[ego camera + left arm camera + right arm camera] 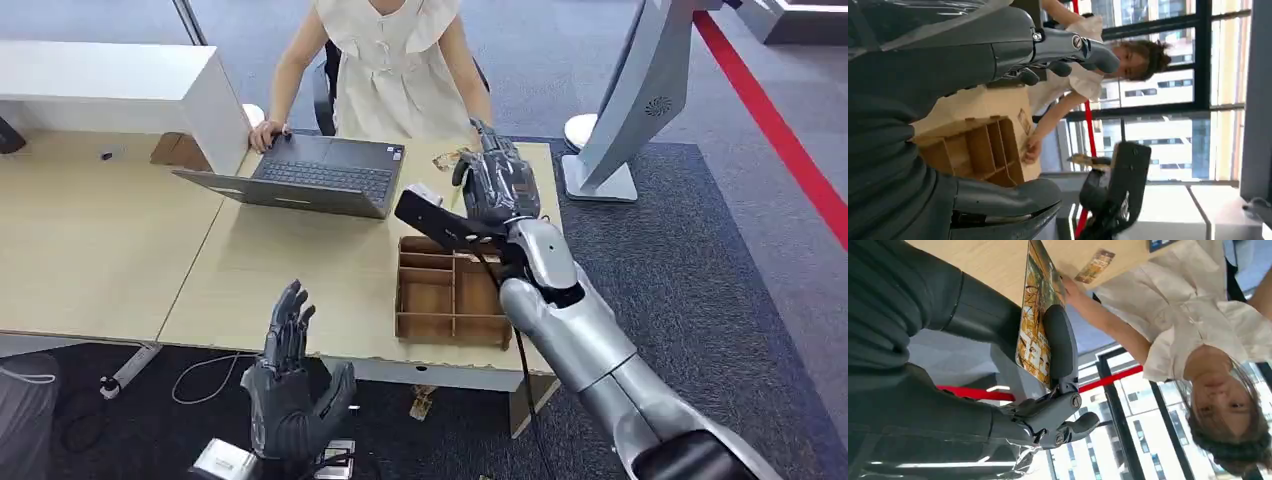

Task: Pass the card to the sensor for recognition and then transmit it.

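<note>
Head view: card held up at the table's far edge, hand-over not yet made.
The right hand (497, 185) grasps the card (1037, 315) just beside the seated person (385, 65), beyond the wooden tray (448, 300); recognition looks done or skipped, passing remains. The left hand (290, 385) hangs released, fingers apart. The card's print is unreadable.

Our right arm (590, 340) reaches forward and up, its hand (497, 185) raised with thumb and finger pinching a card (1037, 320), our left hand (290, 385) held low, palm forward, fingers spread and holding nothing
</note>
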Robot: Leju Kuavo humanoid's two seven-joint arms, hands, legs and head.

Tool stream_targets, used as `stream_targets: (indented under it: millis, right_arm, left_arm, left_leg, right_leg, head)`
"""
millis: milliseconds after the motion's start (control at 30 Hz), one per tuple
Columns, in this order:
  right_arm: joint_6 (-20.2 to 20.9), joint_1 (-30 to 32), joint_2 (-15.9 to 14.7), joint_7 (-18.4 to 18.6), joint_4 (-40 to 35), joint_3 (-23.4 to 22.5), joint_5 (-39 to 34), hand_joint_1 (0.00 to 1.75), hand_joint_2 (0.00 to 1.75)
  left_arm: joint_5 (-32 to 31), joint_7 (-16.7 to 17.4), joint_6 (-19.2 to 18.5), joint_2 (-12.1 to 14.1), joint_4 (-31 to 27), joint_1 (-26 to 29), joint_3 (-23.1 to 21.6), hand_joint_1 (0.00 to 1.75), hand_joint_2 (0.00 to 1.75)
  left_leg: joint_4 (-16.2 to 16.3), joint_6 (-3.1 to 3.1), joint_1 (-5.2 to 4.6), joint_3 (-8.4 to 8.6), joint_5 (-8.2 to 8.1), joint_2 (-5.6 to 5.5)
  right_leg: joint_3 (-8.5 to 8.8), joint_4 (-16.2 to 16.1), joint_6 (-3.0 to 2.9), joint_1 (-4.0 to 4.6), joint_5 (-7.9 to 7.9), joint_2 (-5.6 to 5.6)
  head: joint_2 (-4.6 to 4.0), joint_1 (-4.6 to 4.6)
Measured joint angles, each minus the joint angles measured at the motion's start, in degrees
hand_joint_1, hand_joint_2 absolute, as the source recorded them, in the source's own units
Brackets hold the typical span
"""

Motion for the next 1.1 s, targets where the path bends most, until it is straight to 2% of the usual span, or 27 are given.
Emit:
stream_targets:
  millis: [167, 333, 633, 967, 1000, 1033, 1100]
  right_arm:
    - [4.5, -3.4, 0.8, 2.1, 5.0, 0.9, 1.0, 1.75, 1.75]
    - [7.1, -6.2, 2.1, 4.7, 11.4, 1.6, 2.6, 1.75, 1.75]
    - [9.2, -10.8, 2.4, 8.4, 19.6, 2.0, 2.5, 1.75, 1.75]
    - [10.5, -12.4, 0.5, 10.5, 20.8, 1.6, 2.5, 1.75, 1.75]
    - [10.5, -12.4, 0.3, 10.6, 20.8, 1.6, 2.5, 0.14, 1.75]
    - [10.4, -12.4, 0.0, 10.7, 20.8, 1.6, 2.5, 0.0, 1.75]
    - [10.4, -12.4, -0.5, 11.0, 20.8, 1.6, 2.7, 0.0, 1.75]
  left_arm:
    - [0.5, -1.0, -5.0, -0.9, 2.9, -2.2, -2.5, 0.0, 1.75]
    - [0.4, -1.1, -7.0, -1.4, 5.1, -3.5, -3.5, 0.0, 1.75]
    - [0.3, -1.1, -9.7, -2.2, 7.5, -4.8, -4.4, 0.0, 1.75]
    - [-0.1, -1.7, -13.6, -3.2, 9.8, -5.9, -4.7, 0.0, 1.75]
    - [-0.1, -1.7, -13.7, -3.3, 10.1, -6.0, -4.7, 0.0, 1.75]
    - [-0.1, -1.7, -14.1, -3.4, 10.2, -6.0, -4.7, 0.0, 1.75]
    - [-0.1, -1.7, -14.8, -3.7, 10.7, -6.2, -4.7, 0.0, 1.75]
  left_leg:
    - [0.0, 0.02, -0.04, 0.0, -0.02, 0.0]
    - [0.0, 0.02, -0.03, 0.0, -0.02, 0.0]
    - [0.0, 0.01, -0.03, 0.02, -0.01, 0.01]
    - [0.0, 0.01, -0.03, 0.01, -0.01, 0.03]
    - [0.0, 0.01, -0.03, 0.02, -0.01, 0.03]
    - [0.0, 0.01, -0.03, 0.02, -0.01, 0.03]
    - [0.0, 0.01, -0.03, 0.02, -0.01, 0.03]
  right_leg:
    - [-0.01, 0.0, 0.01, -0.03, 0.01, 0.02]
    - [-0.02, 0.0, 0.01, -0.02, 0.0, 0.01]
    - [-0.03, 0.0, 0.0, -0.01, 0.01, 0.02]
    - [-0.03, 0.0, 0.0, -0.02, 0.02, 0.02]
    - [-0.03, 0.0, 0.0, -0.02, 0.02, 0.02]
    - [-0.03, 0.0, 0.0, -0.02, 0.02, 0.02]
    - [-0.03, 0.0, 0.0, -0.02, 0.02, 0.02]
  head:
    - [0.0, 0.0]
    - [0.0, -0.02]
    - [0.0, 0.0]
    - [0.02, -0.02]
    - [0.02, 0.0]
    - [0.02, 0.0]
    - [0.0, -0.02]
